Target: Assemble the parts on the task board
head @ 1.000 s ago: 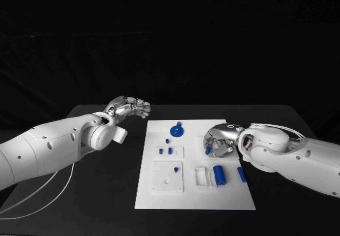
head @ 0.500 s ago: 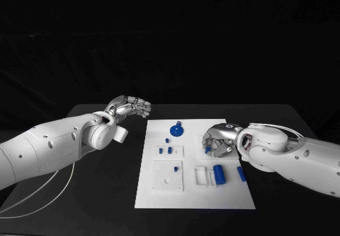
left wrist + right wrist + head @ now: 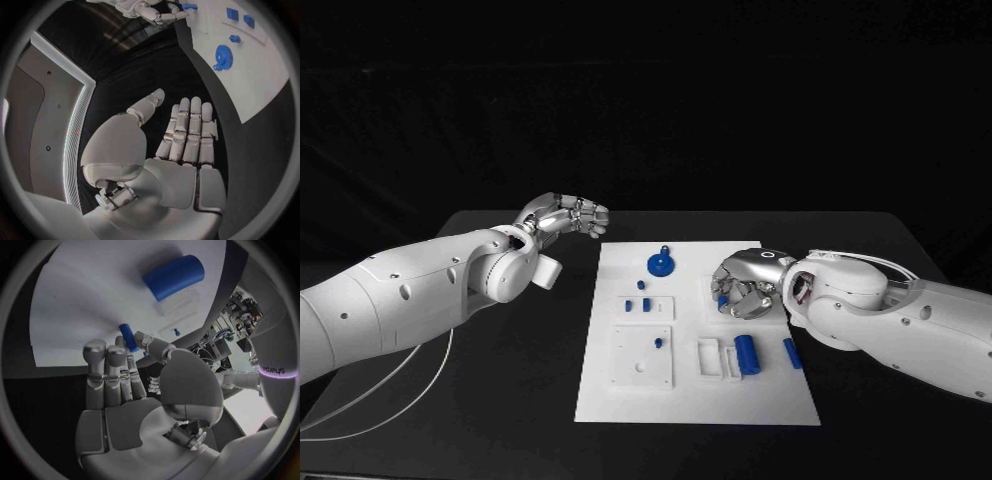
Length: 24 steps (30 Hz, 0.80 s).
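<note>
The white task board (image 3: 697,400) lies in the middle of the black table. My right hand (image 3: 744,284) hovers over its right side and pinches a small blue peg (image 3: 128,336) between thumb and a finger; the peg's tip (image 3: 721,298) shows under the hand. A blue gear (image 3: 659,265) sits near the board's far edge. A thick blue cylinder (image 3: 747,353) and a slimmer blue peg (image 3: 792,354) lie nearer me. My left hand (image 3: 567,217) hangs off the board's far left corner, fingers loosely curled and holding nothing.
Small blue pegs (image 3: 638,306) stand in a raised white block left of the right hand. A larger white block (image 3: 642,360) holds one blue peg (image 3: 656,345). White holders (image 3: 720,360) lie beside the thick cylinder. Black table (image 3: 877,400) surrounds the board.
My right hand has stayed almost in place with the small peg. The left arm has not moved.
</note>
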Available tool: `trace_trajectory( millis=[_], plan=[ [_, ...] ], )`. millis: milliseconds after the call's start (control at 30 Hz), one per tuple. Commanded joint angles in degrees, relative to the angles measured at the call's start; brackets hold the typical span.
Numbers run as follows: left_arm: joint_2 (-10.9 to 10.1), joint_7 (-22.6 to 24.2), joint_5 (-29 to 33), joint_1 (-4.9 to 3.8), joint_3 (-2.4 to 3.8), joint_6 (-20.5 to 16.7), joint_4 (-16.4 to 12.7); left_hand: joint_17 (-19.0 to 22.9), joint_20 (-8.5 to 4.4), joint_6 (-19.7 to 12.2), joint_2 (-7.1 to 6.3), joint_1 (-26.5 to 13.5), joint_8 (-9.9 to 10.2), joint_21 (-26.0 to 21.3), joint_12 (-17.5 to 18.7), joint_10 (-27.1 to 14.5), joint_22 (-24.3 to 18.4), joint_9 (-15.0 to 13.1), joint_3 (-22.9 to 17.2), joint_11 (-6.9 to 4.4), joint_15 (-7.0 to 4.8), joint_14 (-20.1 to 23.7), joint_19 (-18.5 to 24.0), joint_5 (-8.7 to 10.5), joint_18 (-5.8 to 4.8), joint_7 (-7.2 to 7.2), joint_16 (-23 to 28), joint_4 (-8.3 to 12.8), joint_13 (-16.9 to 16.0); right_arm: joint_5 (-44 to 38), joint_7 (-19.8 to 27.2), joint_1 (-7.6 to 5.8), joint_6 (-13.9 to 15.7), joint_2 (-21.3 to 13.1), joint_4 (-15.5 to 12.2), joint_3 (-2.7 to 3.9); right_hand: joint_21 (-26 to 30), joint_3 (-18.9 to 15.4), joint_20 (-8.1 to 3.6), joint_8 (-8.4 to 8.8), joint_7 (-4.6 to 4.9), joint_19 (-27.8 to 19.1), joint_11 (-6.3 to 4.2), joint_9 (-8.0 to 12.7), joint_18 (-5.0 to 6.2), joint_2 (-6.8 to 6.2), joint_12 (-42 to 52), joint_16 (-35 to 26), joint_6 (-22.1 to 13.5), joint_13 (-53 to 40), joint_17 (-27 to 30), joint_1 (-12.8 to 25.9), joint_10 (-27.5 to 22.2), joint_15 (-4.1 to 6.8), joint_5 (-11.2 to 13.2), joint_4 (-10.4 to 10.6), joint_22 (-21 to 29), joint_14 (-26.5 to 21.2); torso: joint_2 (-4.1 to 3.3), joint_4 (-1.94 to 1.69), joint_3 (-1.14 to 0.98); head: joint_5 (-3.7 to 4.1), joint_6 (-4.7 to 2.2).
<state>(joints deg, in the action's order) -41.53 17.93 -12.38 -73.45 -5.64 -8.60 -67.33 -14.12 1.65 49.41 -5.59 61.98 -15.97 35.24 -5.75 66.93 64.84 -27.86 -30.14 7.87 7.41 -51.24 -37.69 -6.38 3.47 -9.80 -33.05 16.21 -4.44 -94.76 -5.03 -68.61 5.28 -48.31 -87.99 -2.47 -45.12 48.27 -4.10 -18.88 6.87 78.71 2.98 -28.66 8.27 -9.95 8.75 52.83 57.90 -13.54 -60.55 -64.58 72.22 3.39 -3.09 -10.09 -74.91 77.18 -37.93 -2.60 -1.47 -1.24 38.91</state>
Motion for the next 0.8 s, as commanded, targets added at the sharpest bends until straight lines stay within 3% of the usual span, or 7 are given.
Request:
trace_trajectory(
  millis=[33,167,400,800],
  plan=[
    [0.12,0.29,0.34,-0.02,0.03,0.83,0.14,-0.11,0.05,-0.52,0.17,-0.48,-0.28,-0.38,0.34,-0.47,0.07,0.07,0.12,0.03,0.00,-0.10,-0.34,0.24,0.62,-0.04,0.32,-0.14,0.06,-0.18,0.39,0.06,2.07,-0.37,-0.91,0.12,-0.39,0.86,-0.48,-0.30,-0.12,0.02,-0.39,-0.35,6.73,0.12,0.20,0.40,0.46,-0.39,0.14,-0.54,2.18,0.44,0.03,0.03,-0.91,-0.24,0.00,-0.02,-0.04,-0.18,0.01],
    [0.17,0.36,0.34,-0.02,0.03,0.76,0.40,-0.14,0.04,-0.54,0.17,-0.50,-0.27,-0.39,0.35,-0.48,0.08,0.08,0.13,0.03,0.00,-0.09,-0.34,0.24,0.62,-0.05,0.34,-0.13,0.06,0.62,1.37,0.05,4.99,-0.58,-1.77,0.97,-0.47,1.37,-0.53,-0.36,-0.19,0.10,-0.45,-0.42,6.73,0.12,0.25,0.48,0.62,-0.64,0.23,-0.55,2.30,0.50,0.03,-0.13,-0.95,-0.21,0.03,0.00,-0.06,-0.41,0.10],
    [0.27,0.43,0.34,-0.01,0.03,0.74,0.45,-0.18,0.04,-0.56,0.19,-0.51,-0.27,-0.41,0.35,-0.48,0.10,0.09,0.13,0.03,0.00,-0.08,-0.33,0.23,0.61,-0.05,0.37,-0.13,0.06,3.62,4.64,0.05,11.21,-0.25,-3.88,1.70,-0.62,2.07,-0.67,-0.46,-0.29,0.26,-0.53,-0.53,6.73,0.01,0.29,0.64,0.84,-1.01,0.35,-0.74,2.41,0.58,0.16,-0.46,-0.99,-0.16,0.02,0.03,-0.06,-0.67,0.12],
    [0.51,0.42,0.44,-0.01,0.03,0.67,0.43,-0.26,0.03,-0.58,0.20,-0.53,-0.28,-0.45,0.36,-0.49,0.13,0.10,0.13,0.03,0.00,-0.08,-0.33,0.23,0.61,-0.06,0.42,-0.11,0.06,6.27,5.96,0.63,10.07,4.02,-7.02,1.63,-0.75,2.18,-0.76,-0.49,-0.31,0.37,-0.55,-0.60,6.73,0.25,0.29,0.78,0.90,-1.24,0.40,-0.73,2.44,0.60,0.15,-0.70,-1.03,-0.13,0.02,0.07,0.00,-2.61,0.72]
  ],
)
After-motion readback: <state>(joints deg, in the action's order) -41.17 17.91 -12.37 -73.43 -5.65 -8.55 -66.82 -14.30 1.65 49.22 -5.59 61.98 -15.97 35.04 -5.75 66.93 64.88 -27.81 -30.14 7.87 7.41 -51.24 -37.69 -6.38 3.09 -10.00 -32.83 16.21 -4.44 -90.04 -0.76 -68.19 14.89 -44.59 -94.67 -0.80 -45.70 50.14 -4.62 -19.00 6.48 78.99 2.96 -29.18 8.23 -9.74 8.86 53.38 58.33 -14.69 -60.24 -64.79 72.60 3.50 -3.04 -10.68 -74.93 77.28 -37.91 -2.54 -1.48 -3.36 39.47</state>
